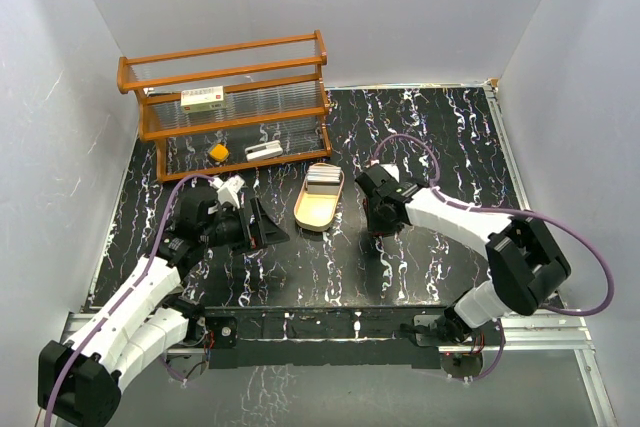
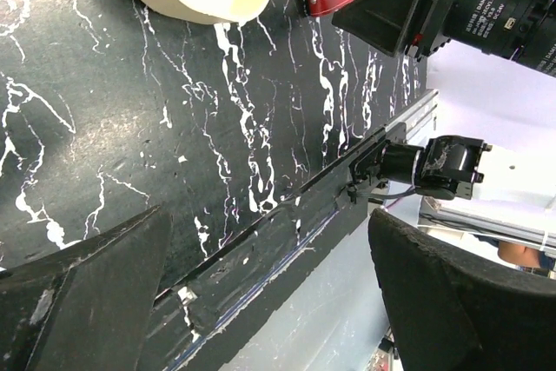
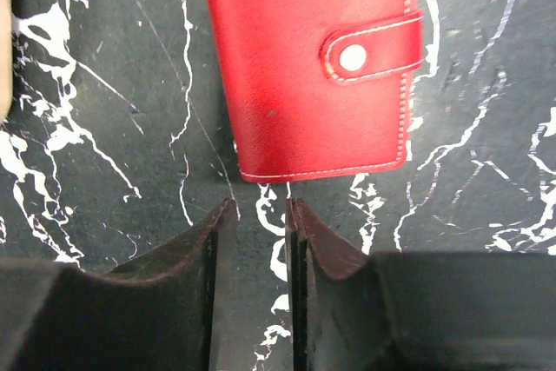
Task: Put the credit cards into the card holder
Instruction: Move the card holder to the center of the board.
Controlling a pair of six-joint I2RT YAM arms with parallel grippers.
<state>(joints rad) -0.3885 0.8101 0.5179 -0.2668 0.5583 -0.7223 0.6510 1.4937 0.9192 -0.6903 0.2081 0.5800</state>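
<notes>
Card holder (image 3: 317, 67), snapped shut — just beyond right tool (image 3: 259, 206) tips, apart.

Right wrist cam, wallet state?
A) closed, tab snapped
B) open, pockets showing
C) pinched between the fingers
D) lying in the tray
A: the wallet lies shut with its tab snapped across the front, and the right fingers stop just short of its edge, with nothing between them.

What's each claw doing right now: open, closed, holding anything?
Left claw: wide open, empty.
Right claw: slightly open, empty, just short of the card holder.
</notes>
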